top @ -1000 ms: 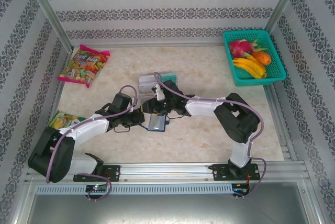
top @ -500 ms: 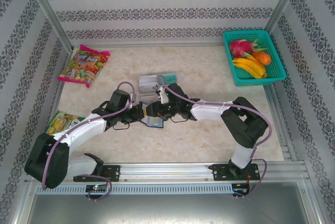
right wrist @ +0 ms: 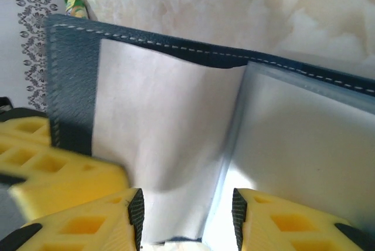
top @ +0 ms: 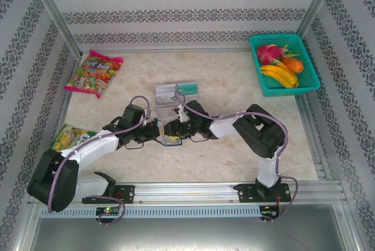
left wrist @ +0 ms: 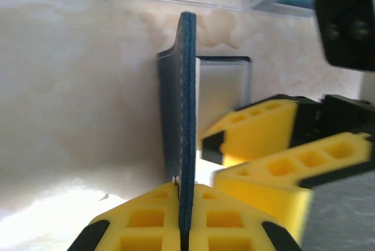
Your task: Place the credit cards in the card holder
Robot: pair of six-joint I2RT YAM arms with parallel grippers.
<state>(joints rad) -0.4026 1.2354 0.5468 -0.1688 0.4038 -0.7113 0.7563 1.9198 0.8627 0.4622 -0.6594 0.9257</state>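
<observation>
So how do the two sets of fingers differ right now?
The left fingers are shut on the blue cover of the card holder; the right fingers stand apart, facing its grey inside. Left reaches in from the left, right from the right. Both are yellow.

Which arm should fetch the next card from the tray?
Right. The left tool is clamped on the wallet, holding its flap; the right tool looks open and empty, close to the tray.
</observation>
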